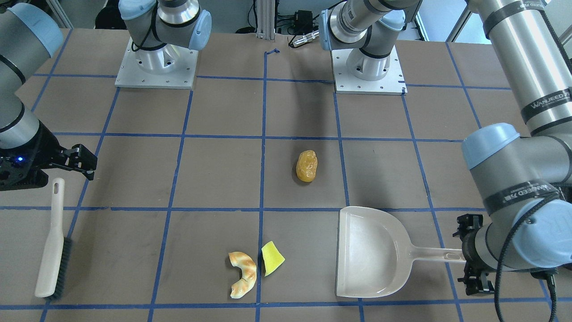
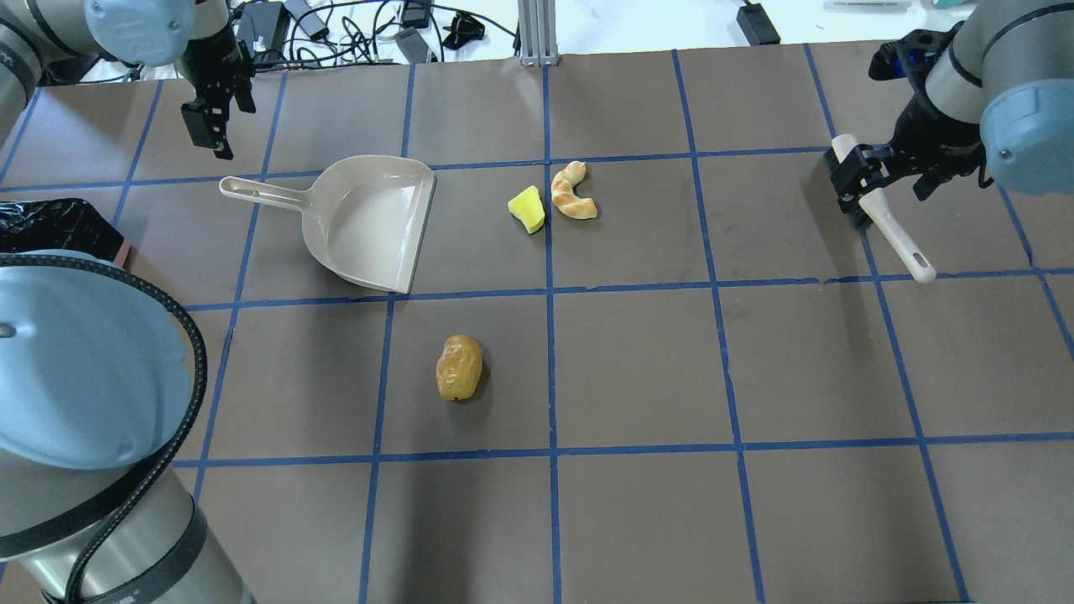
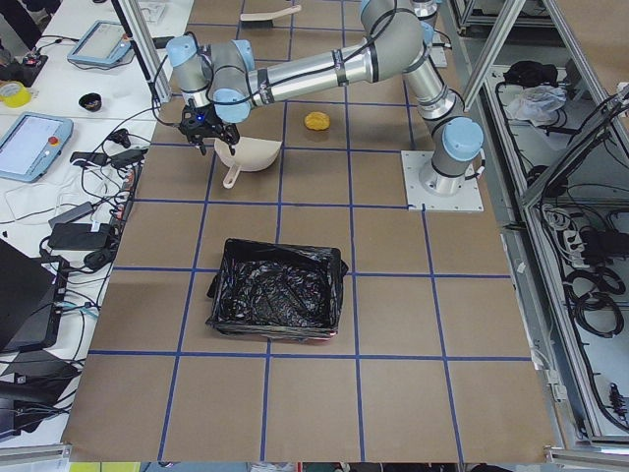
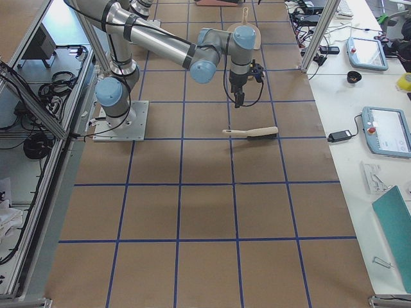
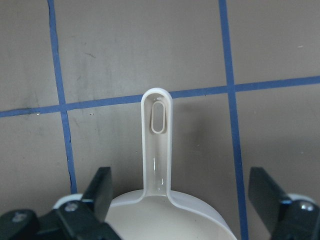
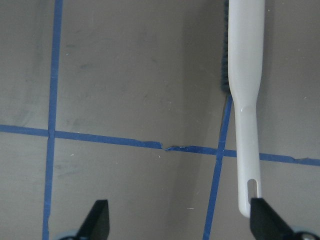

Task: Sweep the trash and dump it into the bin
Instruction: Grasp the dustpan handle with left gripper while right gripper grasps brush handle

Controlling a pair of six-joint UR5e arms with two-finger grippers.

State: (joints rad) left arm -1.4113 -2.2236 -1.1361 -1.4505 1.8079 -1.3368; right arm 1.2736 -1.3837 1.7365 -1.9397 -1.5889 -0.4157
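Observation:
The trash lies on the brown table: an amber lump (image 1: pixel 306 166) (image 2: pixel 459 367) apart from a croissant piece (image 1: pixel 242 273) (image 2: pixel 573 191) and a yellow wedge (image 1: pixel 271 258) (image 2: pixel 527 209) side by side. The beige dustpan (image 1: pixel 371 252) (image 2: pixel 369 222) lies flat near them. My left gripper (image 1: pixel 470 254) (image 2: pixel 214 126) (image 5: pixel 182 187) is open above its handle (image 5: pixel 158 145), fingers either side. My right gripper (image 1: pixel 82 162) (image 2: pixel 881 168) (image 6: pixel 181 217) is open and empty beside the brush (image 1: pixel 53 241) (image 2: pixel 881 210) (image 6: pixel 245 100). The black-lined bin (image 3: pixel 278 300) (image 2: pixel 50 226) stands on the table's left end.
Blue tape lines grid the table. The two arm bases (image 1: pixel 156 67) (image 1: pixel 368 71) stand on the robot's side. Cables and tablets (image 3: pixel 34 143) lie on a side bench on the operators' side. My left arm's elbow (image 2: pixel 75 361) blocks the overhead view's lower left.

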